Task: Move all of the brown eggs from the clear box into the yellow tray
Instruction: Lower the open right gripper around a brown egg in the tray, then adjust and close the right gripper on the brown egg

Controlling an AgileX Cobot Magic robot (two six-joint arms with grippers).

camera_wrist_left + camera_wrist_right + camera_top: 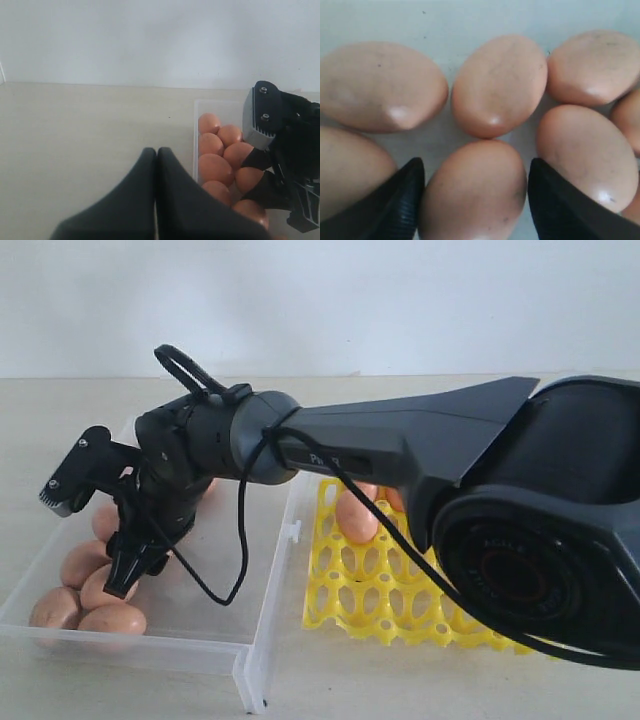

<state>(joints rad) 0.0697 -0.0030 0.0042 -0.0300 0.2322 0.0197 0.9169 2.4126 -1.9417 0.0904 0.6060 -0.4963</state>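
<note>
The right arm stretches across the middle of the scene, passing over the bright yellow tray [380,592] of openwork plastic cups to the left end of the shallow clear box [200,648] of transparent plastic. Box and tray stand side by side on the pale beige desk [420,685], the box on the left of the exterior view, with its small clip tab [292,530] just beside the tray's edge.

The right hand [90,540] tilts downward over a cluster of smooth, oval, pinkish-brown eggs [82,562] gathered at that end of the box. Its jaws stand wide apart and have hold of nothing. In the right wrist view its two dark ribbed fingertips [395,200] flank one egg [472,200], one on each side and very close to the shell; whether they touch it cannot be told. About six more brown eggs lie around it on the box floor, several touching one another.

At least two brown eggs [357,518] sit in cups on the far side of the yellow tray, partly hidden by the arm.

The left hand [156,152] hovers over bare desk near the box's end, its two black fingers pressed together with nothing between them.
</note>
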